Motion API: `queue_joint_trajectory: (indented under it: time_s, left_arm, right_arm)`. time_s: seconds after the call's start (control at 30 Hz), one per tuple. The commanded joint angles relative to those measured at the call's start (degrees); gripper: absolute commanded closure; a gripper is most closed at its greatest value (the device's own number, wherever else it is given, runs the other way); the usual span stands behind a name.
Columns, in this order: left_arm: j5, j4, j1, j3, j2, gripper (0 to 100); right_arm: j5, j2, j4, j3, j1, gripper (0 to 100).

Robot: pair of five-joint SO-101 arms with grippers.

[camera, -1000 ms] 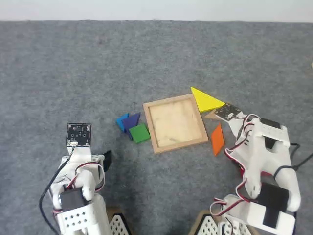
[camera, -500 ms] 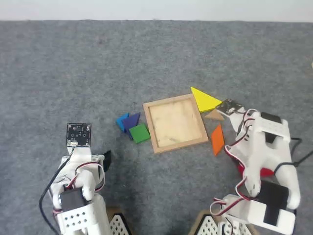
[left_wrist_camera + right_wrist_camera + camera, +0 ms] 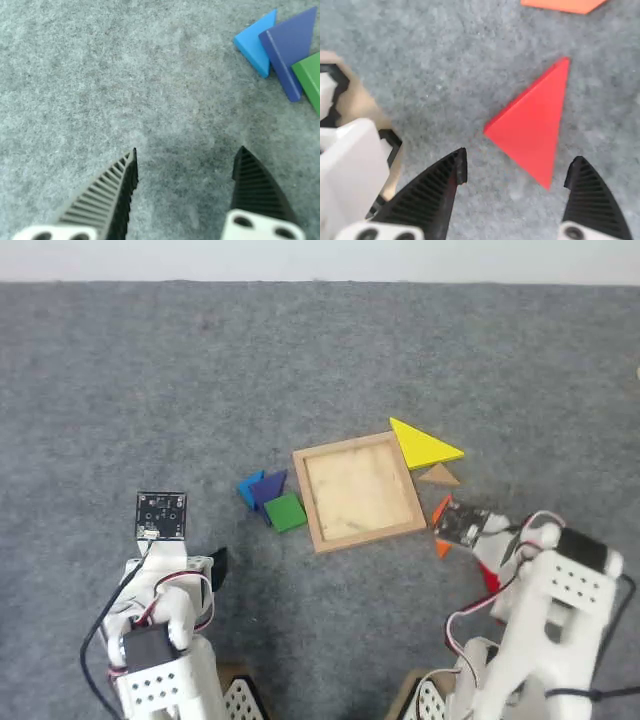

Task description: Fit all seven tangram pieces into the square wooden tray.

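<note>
The square wooden tray (image 3: 310,502) lies mid-table with nothing inside. To one side of it are a blue triangle (image 3: 247,490), a purple triangle (image 3: 271,486) and a green square (image 3: 286,512). On the other side are a yellow triangle (image 3: 424,445), a small tan triangle (image 3: 438,476) and an orange piece (image 3: 440,510), partly hidden by the right arm (image 3: 550,590). My right gripper (image 3: 519,157) is open just above a red triangle (image 3: 532,132). My left gripper (image 3: 188,151) is open over bare carpet, short of the blue triangle (image 3: 256,42).
Grey carpet covers the table. The arms' white bases (image 3: 165,680) stand at the near edge. Part of the right arm's base (image 3: 350,145) sits close beside the red triangle. The orange piece's edge (image 3: 565,4) lies beyond the red triangle.
The right arm has drawn back from beside the yellow and tan triangles toward the near edge, and now hangs over the orange piece. The left arm has not moved.
</note>
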Motion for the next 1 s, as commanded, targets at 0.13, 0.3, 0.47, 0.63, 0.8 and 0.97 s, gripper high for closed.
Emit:
queue_joint_trajectory:
  time_s: [0.13,0.3,0.47,0.63,0.8,0.97]
  left_arm:
    - [0.26,0.18,0.0,-0.66,-1.23,70]
    - [0.26,0.18,0.0,-0.66,-1.23,70]
    - [0.26,0.18,0.0,-0.66,-1.23,70]
    - [0.26,0.18,0.0,-0.66,-1.23,70]
    - [0.26,0.18,0.0,-0.66,-1.23,70]
    - [0.26,0.18,0.0,-0.66,-1.23,70]
  right_arm:
    - [4.13,3.03,-6.81,1.76,2.42,64.0]
    - [4.13,10.07,-12.18,1.76,2.59,64.0]
    - [4.13,18.86,-16.92,1.67,2.59,64.0]
    - [4.04,22.46,-16.75,-0.18,2.59,64.1]
    - [4.04,22.9,-17.27,-0.18,2.77,64.1]
    - [4.22,22.99,-17.36,-0.18,2.77,69.6]
